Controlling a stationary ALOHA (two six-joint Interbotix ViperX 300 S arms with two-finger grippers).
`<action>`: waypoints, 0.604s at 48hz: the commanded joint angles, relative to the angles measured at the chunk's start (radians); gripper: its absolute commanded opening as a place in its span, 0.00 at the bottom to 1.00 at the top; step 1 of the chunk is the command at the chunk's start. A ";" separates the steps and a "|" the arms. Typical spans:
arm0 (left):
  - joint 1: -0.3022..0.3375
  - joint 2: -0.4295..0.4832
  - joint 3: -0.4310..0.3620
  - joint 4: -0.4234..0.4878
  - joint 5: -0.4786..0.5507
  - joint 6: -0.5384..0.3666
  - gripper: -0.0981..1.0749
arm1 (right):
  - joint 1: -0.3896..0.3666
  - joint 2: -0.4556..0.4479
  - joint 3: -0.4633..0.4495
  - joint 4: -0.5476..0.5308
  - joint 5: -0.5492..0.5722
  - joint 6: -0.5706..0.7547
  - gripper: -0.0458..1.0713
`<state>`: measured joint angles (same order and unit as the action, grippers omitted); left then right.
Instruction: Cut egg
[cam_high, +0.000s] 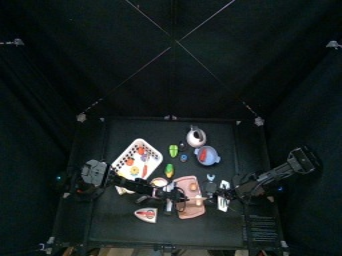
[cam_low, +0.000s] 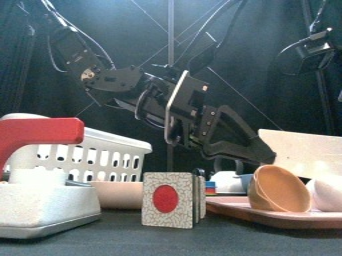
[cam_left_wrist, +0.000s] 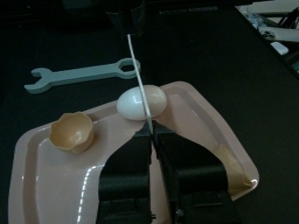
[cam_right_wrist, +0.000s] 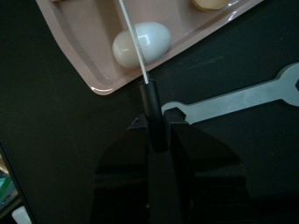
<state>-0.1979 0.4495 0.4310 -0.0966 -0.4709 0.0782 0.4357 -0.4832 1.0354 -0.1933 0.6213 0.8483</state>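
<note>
A white egg (cam_left_wrist: 142, 102) lies on the pink tray (cam_left_wrist: 205, 122), close to its rim. The knife's (cam_left_wrist: 135, 52) thin blade runs edge-on right over the egg. My right gripper (cam_right_wrist: 149, 122) is shut on the knife's black handle (cam_right_wrist: 146, 94), just off the tray's (cam_right_wrist: 76, 48) edge, and the blade passes over the egg (cam_right_wrist: 142, 42). My left gripper (cam_left_wrist: 152, 140) sits just behind the egg on the opposite side. Its jaws are pressed close together, and the blade's line runs into the slit between them.
A grey wrench (cam_left_wrist: 82, 74) lies on the table beside the tray, under the right arm. A brown shell-like cup (cam_left_wrist: 73, 131) sits on the tray. A white basket (cam_low: 80, 160), a red-dot card (cam_low: 170, 198) and a wooden bowl (cam_low: 281, 188) stand at the front.
</note>
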 joint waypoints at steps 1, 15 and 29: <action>-0.043 -0.005 0.009 -0.017 0.015 0.000 0.45 | 0.005 0.008 0.012 0.009 0.006 0.008 0.41; -0.043 0.005 0.008 -0.044 0.017 0.000 0.45 | 0.003 0.038 0.012 0.008 -0.028 0.008 0.41; -0.043 0.015 -0.009 -0.044 0.071 0.000 0.45 | 0.005 0.067 0.012 0.006 -0.048 0.006 0.41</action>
<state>-0.2102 0.4648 0.4203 -0.1442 -0.4372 0.0782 0.4357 -0.4295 1.0385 -0.1933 0.5660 0.8468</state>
